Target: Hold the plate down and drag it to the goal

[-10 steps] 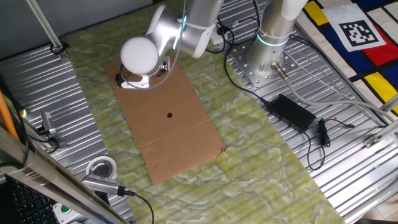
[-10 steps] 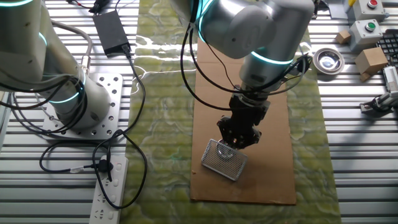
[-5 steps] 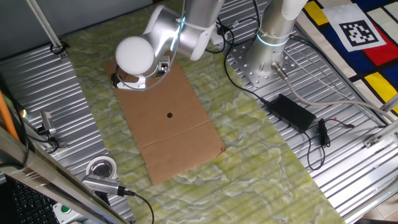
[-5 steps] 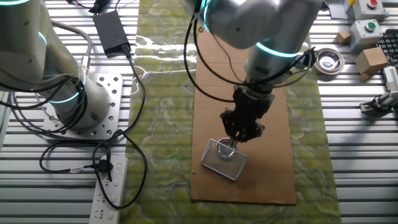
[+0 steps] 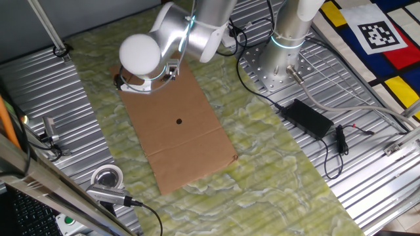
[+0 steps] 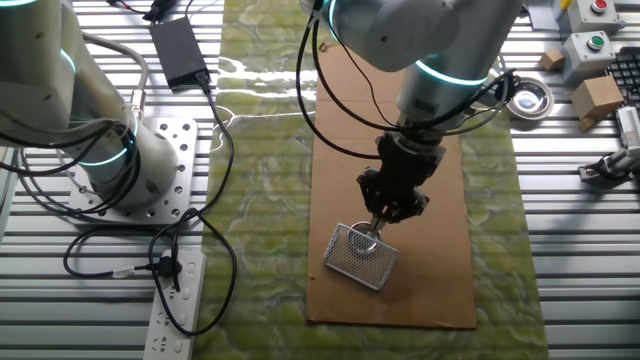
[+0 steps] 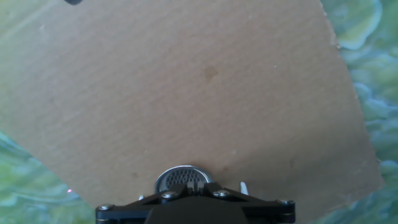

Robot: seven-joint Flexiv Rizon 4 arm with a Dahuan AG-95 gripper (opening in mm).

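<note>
Silver arm, cyan rings, black end effector

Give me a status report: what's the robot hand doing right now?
Hand low over plate, open or shut unclear. Plate sits on cardboard sheet. Nothing seen blocking it.

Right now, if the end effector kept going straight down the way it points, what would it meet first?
The plate: the end effector points down right over it, on the cardboard sheet. Whether the tip already touches it cannot be told.
</note>
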